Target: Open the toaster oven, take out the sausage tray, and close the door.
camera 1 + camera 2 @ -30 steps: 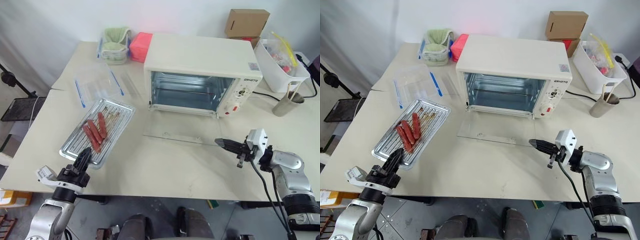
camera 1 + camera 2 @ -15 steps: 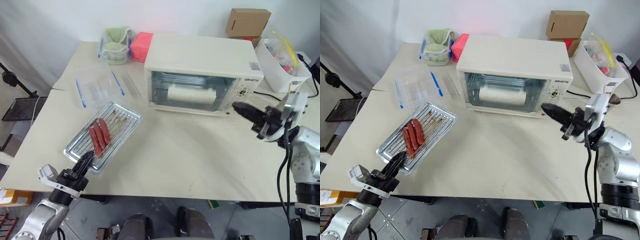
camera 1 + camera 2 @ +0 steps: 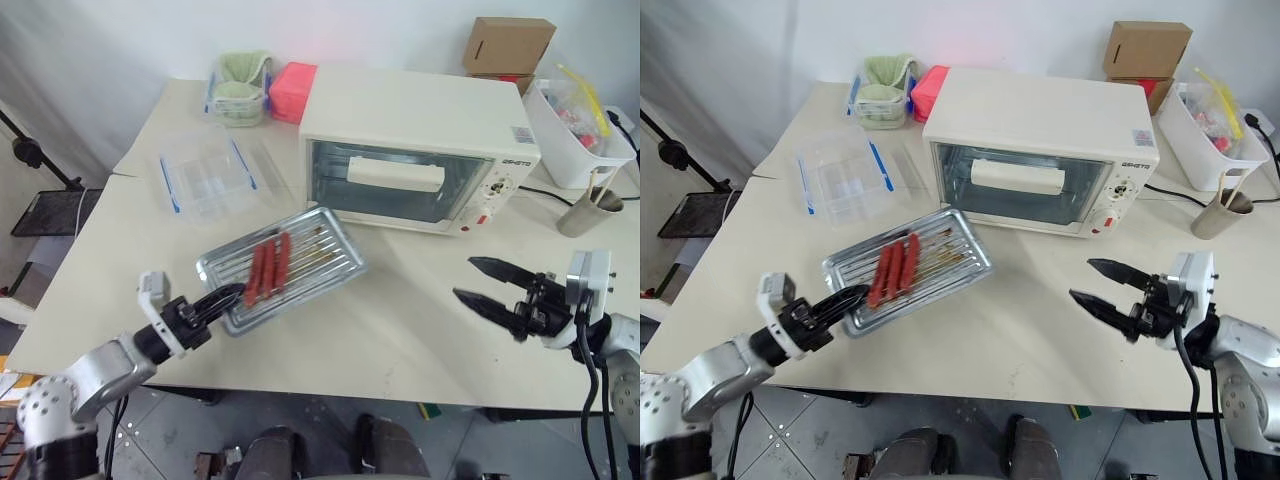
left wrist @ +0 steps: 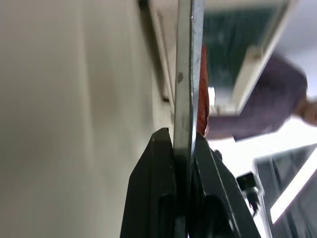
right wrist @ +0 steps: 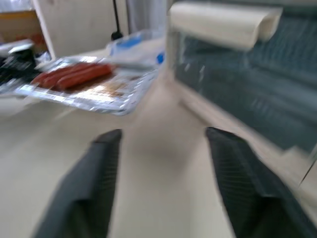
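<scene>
The cream toaster oven (image 3: 415,110) stands at the back of the table with its glass door (image 3: 400,185) shut and the bar handle (image 3: 395,173) up. In front of it to the left is the silver sausage tray (image 3: 310,265) with three red-brown sausages (image 3: 268,268). My left gripper (image 3: 218,298) is shut on the tray's near-left rim; the left wrist view shows both fingers (image 4: 158,188) clamped on the metal edge (image 4: 184,74). My right gripper (image 3: 463,278) hovers open over the table, right of the tray and in front of the oven's knobs, holding nothing.
A clear blue-edged container (image 3: 205,175), a tub with green cloth (image 3: 236,88) and a pink box (image 3: 292,92) sit at the back left. A cardboard box (image 3: 510,45), a white bin (image 3: 580,140) and a metal cup (image 3: 585,210) stand at the right. Bare table (image 3: 380,330) lies between the tray and my right gripper.
The door went from lying open to shut. My right gripper drew back from it toward me and opened. My left gripper swung the tray rightward, nearer the oven.
</scene>
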Motion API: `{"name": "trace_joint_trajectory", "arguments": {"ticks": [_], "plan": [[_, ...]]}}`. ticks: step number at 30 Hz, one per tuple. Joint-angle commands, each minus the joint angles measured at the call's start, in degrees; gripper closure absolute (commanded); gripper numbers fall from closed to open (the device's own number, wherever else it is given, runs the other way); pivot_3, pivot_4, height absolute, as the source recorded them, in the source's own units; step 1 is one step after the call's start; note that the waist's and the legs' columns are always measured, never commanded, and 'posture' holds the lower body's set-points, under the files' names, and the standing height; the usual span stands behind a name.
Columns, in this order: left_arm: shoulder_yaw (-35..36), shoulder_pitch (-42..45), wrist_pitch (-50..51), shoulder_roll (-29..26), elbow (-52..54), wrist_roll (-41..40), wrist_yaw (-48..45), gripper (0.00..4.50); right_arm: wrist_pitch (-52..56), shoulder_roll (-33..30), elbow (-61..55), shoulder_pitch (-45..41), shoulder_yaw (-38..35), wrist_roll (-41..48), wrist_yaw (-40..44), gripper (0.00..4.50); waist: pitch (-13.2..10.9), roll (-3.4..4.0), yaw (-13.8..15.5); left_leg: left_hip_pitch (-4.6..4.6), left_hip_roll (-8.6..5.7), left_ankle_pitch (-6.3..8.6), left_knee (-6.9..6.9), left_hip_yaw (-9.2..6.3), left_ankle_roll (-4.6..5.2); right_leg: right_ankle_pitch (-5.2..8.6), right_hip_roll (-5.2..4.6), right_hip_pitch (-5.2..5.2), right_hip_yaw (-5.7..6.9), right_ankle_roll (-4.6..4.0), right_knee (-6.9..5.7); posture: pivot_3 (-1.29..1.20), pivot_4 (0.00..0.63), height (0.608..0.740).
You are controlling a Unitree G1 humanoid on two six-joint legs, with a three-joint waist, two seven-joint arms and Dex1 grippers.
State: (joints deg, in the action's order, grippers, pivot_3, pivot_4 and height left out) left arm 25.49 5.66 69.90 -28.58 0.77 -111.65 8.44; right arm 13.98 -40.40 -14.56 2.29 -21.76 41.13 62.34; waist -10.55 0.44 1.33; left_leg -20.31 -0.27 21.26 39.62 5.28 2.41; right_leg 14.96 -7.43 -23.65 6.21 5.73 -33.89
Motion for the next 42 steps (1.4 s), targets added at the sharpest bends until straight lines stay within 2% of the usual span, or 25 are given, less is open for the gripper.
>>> {"name": "trace_joint_trajectory", "arguments": {"ticks": [1, 2, 9, 15, 24, 31, 35, 36, 38, 39, 40, 42], "plan": [[-6.1, 7.5, 2.2, -1.7, -5.1, -1.3, 0.1, 4.5, -2.3, -1.5, -5.1, 5.1, -4.7, 0.1, 2.3, 0.14, 0.0, 0.0, 0.0, 0.04, 0.0, 0.0, 0.0, 0.06, 0.0, -0.01, 0.02, 0.01, -0.04, 0.02, -0.03, 0.0, 0.15, 0.74], [-7.8, 9.6, 2.8, -1.9, -6.8, -1.3, 0.5, 4.5, -2.6, -1.7, -5.7, 6.7, -5.2, -0.1, 2.8, 0.01, 0.0, -0.03, 0.0, 0.06, 0.0, -0.01, 0.0, 0.05, -0.01, -0.01, 0.05, 0.01, -0.02, 0.02, -0.05, 0.0, 0.15, 0.74], [-17.9, 20.5, 5.5, -1.5, -17.7, 0.5, 0.8, 4.5, -5.3, -0.9, -7.9, 16.5, -8.9, -1.6, 5.0, 0.01, 0.0, -0.05, 0.3, 0.04, -0.06, -0.17, 0.0, 0.06, 0.2, -0.05, 0.13, 0.05, -0.04, 0.09, -0.01, 0.0, 0.15, 0.74], [-22.4, 28.5, 9.4, 1.7, -26.0, 12.3, -5.1, 4.5, -7.2, 0.2, -8.8, 23.1, -11.2, -2.4, 5.0, 0.01, 0.0, -0.04, 0.4, 0.08, -0.01, -0.17, -0.01, 0.11, 0.19, -0.06, 0.67, 0.08, -0.11, 0.11, 0.05, 0.0, 0.15, 0.74], [-23.1, 36.1, 12.1, 4.3, -31.1, 30.8, -15.9, 4.5, -8.0, 0.5, -8.8, 23.7, -10.8, -3.1, 4.0, 0.01, 0.0, -0.01, 1.4, 0.15, -0.03, -0.11, 0.01, 0.15, -0.06, -0.08, 0.66, 0.12, -0.24, 0.15, 0.03, 0.0, 0.15, 0.74], [-21.6, 36.2, 13.9, 3.1, -28.0, 39.5, -24.6, 2.36, -8.4, 0.1, -7.4, 21.6, -9.3, -4.0, 3.9, 0.0, 0.0, -0.01, 1.3, 0.11, 0.05, -0.14, 0.0, 0.14, -0.03, -0.08, 0.72, 0.05, -0.25, 0.13, 0.02, 0.0, 0.15, 0.74], [-20.5, 33.7, 15.0, 0.9, -22.6, 42.3, -28.1, 1.16, -8.5, -0.1, -6.5, 20.0, -8.1, -4.7, 4.1, 0.0, 0.0, -0.03, 0.8, 0.11, 0.1, -0.17, 0.0, 0.14, 0.03, -0.06, 0.72, 0.04, -0.25, 0.11, 0.01, 0.0, 0.15, 0.74], [-20.6, 32.4, 14.1, -0.5, -20.0, 43.4, -29.4, 0.75, -8.5, -0.2, -6.2, 19.5, -7.8, -4.8, 4.2, 0.0, 0.0, -0.03, 0.7, 0.11, 0.11, -0.17, 0.0, 0.14, 0.03, -0.06, 0.71, 0.04, -0.25, 0.11, 0.02, 0.0, 0.15, 0.74], [-20.2, 30.4, 12.7, -2.1, -16.3, 45.0, -31.6, 0.24, -8.6, -0.2, -5.8, 19.0, -7.5, -4.9, 4.4, 0.0, 0.0, -0.02, 0.2, 0.11, 0.15, -0.17, 0.0, 0.13, 0.02, -0.05, 0.66, 0.03, -0.26, 0.09, 0.02, 0.0, 0.15, 0.74], [-19.4, 29.3, 12.3, -3.1, -14.8, 45.3, -32.4, 0.02, -8.6, -0.3, -5.5, 18.8, -7.4, -4.9, 4.6, 0.0, 0.0, -0.02, 0.1, 0.13, 0.17, -0.16, -0.01, 0.12, 0.0, -0.05, 0.66, 0.04, -0.26, 0.08, 0.01, 0.0, 0.15, 0.74], [-18.8, 28.7, 12.2, -3.6, -13.9, 45.5, -33.1, 0.02, -8.6, -0.3, -5.4, 18.7, -7.3, -5.0, 4.7, 0.0, 0.0, -0.02, 0.0, 0.13, 0.21, -0.16, -0.01, 0.12, -0.02, -0.03, 0.6, 0.04, -0.27, 0.06, 0.02, 0.0, 0.15, 0.74], [-22.5, 23.1, 0.1, -10.7, -5.3, 53.6, -43.6, 0.02, -8.7, -0.3, -4.7, 18.0, -6.7, -5.2, 5.2, 0.0, 0.0, -0.03, -0.5, 0.15, 0.28, -0.16, -0.01, 0.13, -0.06, -0.01, 0.59, 0.03, -0.27, 0.01, 0.0, 0.0, 0.15, 0.74]]}}
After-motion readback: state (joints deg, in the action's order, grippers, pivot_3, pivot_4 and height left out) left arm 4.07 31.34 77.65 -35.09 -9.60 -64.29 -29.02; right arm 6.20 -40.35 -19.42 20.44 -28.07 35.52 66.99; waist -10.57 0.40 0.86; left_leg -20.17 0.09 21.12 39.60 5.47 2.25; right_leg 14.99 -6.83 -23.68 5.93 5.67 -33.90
